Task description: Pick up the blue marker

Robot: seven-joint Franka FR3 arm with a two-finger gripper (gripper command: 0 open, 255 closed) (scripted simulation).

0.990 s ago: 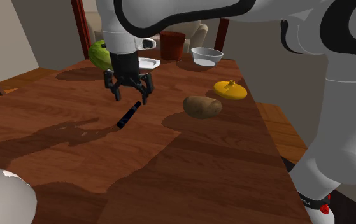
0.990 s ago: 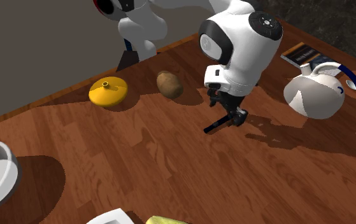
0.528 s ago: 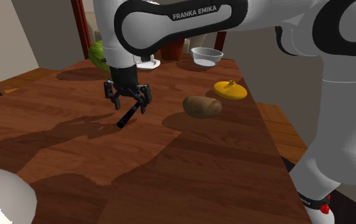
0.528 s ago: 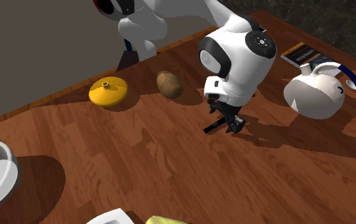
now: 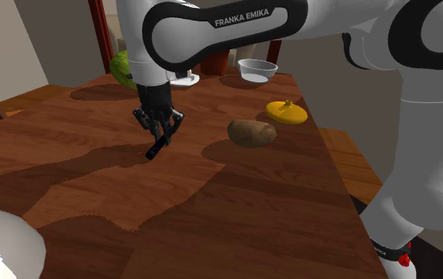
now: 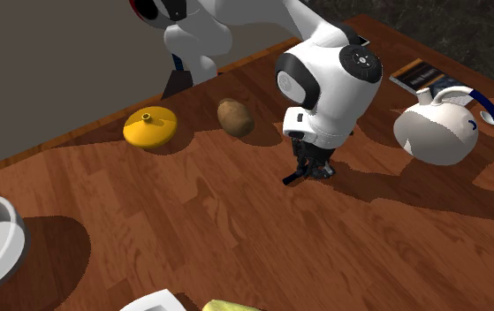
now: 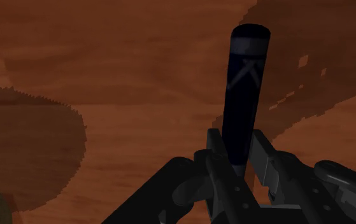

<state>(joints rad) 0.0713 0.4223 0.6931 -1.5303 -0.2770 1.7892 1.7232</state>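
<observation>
Since half a second ago your gripper (image 5: 159, 131) has come down and drawn its fingers together, and they now clasp the dark marker (image 5: 153, 150) near one end. In the wrist view the marker (image 7: 242, 89) runs out from between the gripper's (image 7: 237, 151) fingers, lying along the brown wooden surface (image 5: 251, 206). Nearest you in the shoulder view sits a white rounded vessel (image 5: 1, 247), which the second exterior view shows as a teapot (image 6: 435, 132). Past the gripper, toward the shoulder view's right, lies a potato (image 5: 252, 132), well apart from the marker, then a yellow lid (image 5: 286, 112). Farthest off stands a pale bowl (image 5: 257, 70).
</observation>
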